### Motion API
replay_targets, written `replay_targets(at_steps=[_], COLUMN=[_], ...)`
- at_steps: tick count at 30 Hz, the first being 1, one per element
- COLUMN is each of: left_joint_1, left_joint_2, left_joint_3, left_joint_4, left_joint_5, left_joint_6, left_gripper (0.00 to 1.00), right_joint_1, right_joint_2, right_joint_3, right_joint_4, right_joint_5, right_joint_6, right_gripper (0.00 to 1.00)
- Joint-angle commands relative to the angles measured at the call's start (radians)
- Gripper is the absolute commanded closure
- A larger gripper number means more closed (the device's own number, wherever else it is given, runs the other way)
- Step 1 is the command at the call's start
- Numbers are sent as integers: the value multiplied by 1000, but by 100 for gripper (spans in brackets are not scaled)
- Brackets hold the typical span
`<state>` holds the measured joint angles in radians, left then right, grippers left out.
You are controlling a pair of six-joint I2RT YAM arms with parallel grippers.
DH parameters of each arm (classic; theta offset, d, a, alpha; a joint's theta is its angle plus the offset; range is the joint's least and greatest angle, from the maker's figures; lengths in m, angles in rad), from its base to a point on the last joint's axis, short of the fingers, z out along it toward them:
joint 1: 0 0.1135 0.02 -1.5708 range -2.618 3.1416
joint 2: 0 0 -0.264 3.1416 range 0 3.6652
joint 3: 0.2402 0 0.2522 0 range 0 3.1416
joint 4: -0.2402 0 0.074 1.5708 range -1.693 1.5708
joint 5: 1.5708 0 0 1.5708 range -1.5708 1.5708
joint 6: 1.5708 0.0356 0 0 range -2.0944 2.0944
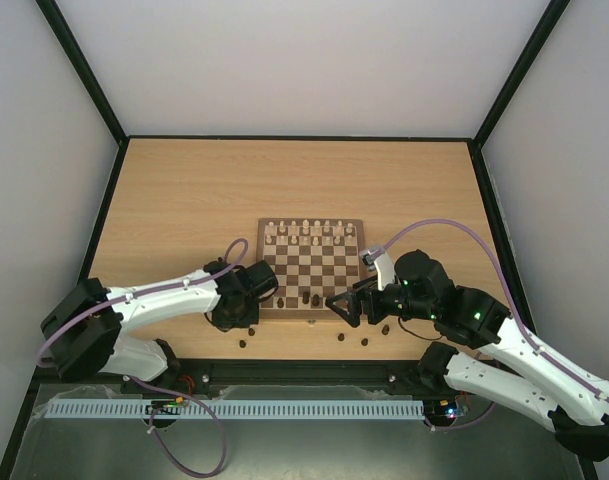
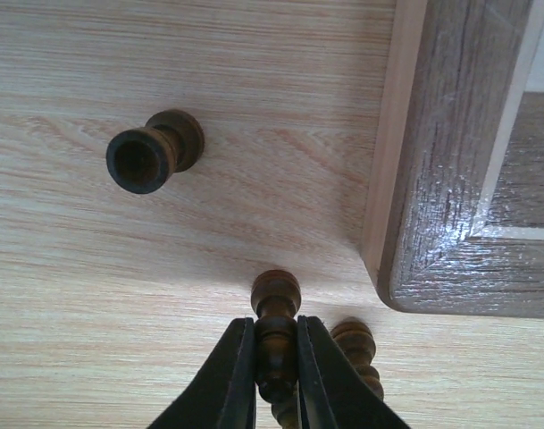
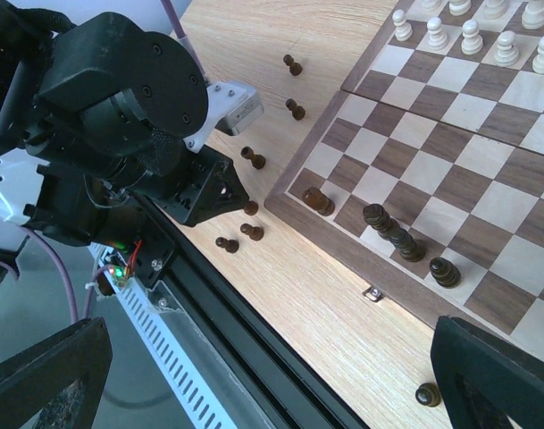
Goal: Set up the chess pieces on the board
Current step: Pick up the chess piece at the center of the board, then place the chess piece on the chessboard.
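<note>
Table: the pale wood-grain tabletop (image 1: pixel 184 200) is carrying the square wooden chessboard (image 1: pixel 314 270) of dark brown and cream squares. The chessboard is lying just beyond the two arms, with its small metal clasp (image 3: pixel 372 292) facing them.
Cream pieces: the small pale turned wooden figures (image 1: pixel 309 232) are standing in two rows along the chessboard's far side.
Dark pieces on board: three dark brown turned figures (image 3: pixel 444 271) are sitting on the near row.
Loose pieces: more dark brown figures are lying scattered off the near-left corner (image 3: pixel 295 109) and in front of the near edge (image 1: pixel 365 341).
In the way: the chessboard's rounded brown corner (image 2: pixel 450 179) is sitting close to the right of the left claw. One standing piece (image 2: pixel 155 154) is showing its hollow round top to the left wrist camera, and another (image 2: pixel 356 344) is lying just beside the fingers.
Left claw: the left gripper (image 2: pixel 276 323) is pinching narrowly on a dark brown pawn (image 2: pixel 276 295). Its black fingers (image 2: pixel 240 357) are pressing both sides of the stem, and the round base is poking past the tips. I cannot tell whether the pawn is lifted.
Right claw: the right gripper (image 1: pixel 342 305) is gaping wide and holding nothing, hovering by the chessboard's near edge.
Left arm: the white left arm (image 1: pixel 164 295) is reaching low from the left, with its wrist pitching down.
Right arm: the right arm (image 1: pixel 504 345) is bending in from the right, with its claw pointing left.
</note>
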<state>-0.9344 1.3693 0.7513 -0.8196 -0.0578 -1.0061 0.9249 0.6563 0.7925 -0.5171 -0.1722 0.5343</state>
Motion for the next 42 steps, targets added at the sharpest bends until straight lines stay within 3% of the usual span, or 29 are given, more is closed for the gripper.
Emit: replay_targets(at_steps=[1, 10, 18, 25, 42], left_joint_1=[11, -29, -118, -123, -130], left_joint_2=[26, 3, 200, 293, 359], left_joint_3=[0, 275, 545, 597, 651], left_joint_4=[-18, -225, -281, -283, -213], left_joint_5=[3, -23, -34, -52, -38], left_joint_6=[25, 20, 64, 118, 155], left_gripper=[91, 94, 94, 95, 95], right_joint_1=[6, 6, 6, 6, 6], right_joint_2=[-3, -2, -5, -19, -22], right_joint_3=[-12, -6, -4, -3, -3], right_joint_4=[11, 7, 8, -1, 2], right_joint_5=[-15, -5, 17, 31, 26], right_joint_6=[-13, -12, -10, -2, -4], right_gripper=[1, 1, 1, 1, 1])
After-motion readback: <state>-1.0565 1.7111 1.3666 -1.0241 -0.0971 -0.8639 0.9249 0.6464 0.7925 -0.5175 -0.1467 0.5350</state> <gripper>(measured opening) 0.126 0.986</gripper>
